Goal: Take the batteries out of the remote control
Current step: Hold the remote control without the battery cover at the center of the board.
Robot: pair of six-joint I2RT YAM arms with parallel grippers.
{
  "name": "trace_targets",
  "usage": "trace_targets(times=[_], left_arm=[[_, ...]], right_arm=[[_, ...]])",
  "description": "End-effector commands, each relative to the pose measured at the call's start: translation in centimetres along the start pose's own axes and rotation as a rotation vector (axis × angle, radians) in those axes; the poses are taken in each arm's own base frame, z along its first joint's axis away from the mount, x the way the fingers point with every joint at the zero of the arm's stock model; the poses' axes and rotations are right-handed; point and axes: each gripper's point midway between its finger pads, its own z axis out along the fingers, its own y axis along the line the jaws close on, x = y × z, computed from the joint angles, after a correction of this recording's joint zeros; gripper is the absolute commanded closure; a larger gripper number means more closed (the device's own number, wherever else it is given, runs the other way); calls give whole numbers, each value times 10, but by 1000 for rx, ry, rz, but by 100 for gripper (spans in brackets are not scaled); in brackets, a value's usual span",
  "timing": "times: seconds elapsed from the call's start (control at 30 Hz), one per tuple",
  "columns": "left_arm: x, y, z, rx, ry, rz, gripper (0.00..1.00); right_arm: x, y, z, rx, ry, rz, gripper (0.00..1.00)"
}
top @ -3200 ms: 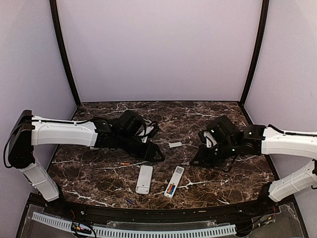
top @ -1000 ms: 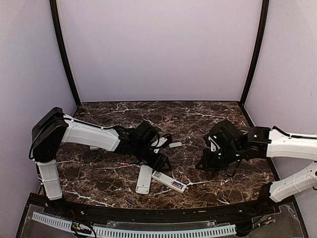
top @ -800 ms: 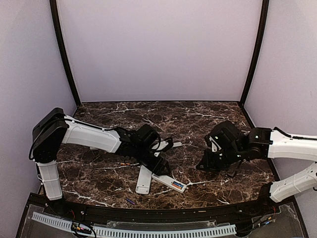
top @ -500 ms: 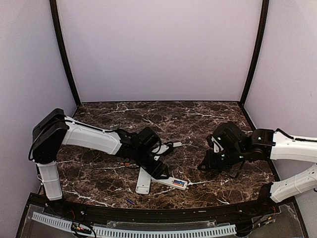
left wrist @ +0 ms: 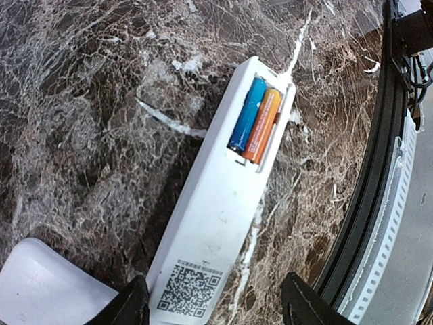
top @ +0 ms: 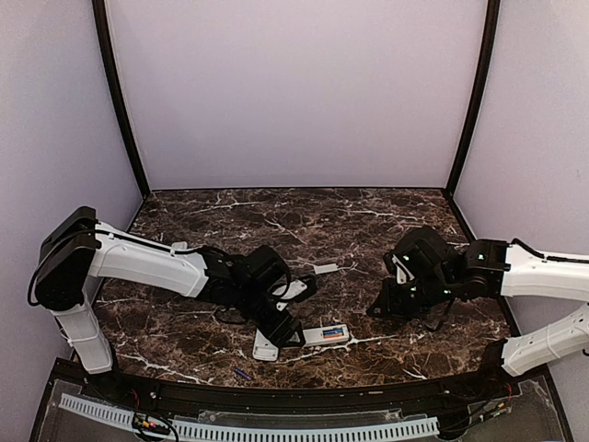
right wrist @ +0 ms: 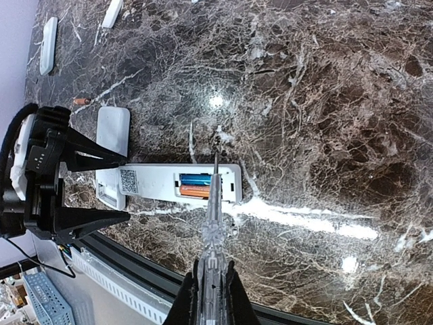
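Observation:
A white remote lies back-up near the front edge, its compartment open. A blue battery and an orange battery sit side by side in it; they also show in the right wrist view. My left gripper is open and stands astride the remote's QR-code end, with the left finger against its edge. My right gripper is shut on a thin pointed tool. The tool's tip hangs over the compartment's end.
A second white remote lies beside the left gripper, partly under it. Small white covers lie further back. A loose orange cell and a purple cell lie on the marble. The black front rim is close.
The left gripper swung the open remote round, so it now lies crosswise to the right of the second remote. The right arm has barely moved.

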Motion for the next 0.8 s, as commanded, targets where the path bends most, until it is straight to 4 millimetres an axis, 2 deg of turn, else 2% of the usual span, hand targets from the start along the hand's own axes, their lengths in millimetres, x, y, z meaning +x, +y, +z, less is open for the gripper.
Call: trace_targets(times=[0.0, 0.33, 0.47, 0.77], left_arm=[[8, -6, -5, -12, 0, 45, 34], [7, 3, -1, -95, -10, 110, 34], [7, -1, 4, -112, 0, 152, 34], [7, 1, 11, -167, 47, 249, 33]], right_arm=[[-6, 1, -3, 0, -26, 9, 100], [-5, -5, -6, 9, -38, 27, 100], [-4, -4, -8, -2, -35, 20, 100], [11, -7, -8, -12, 27, 11, 100]])
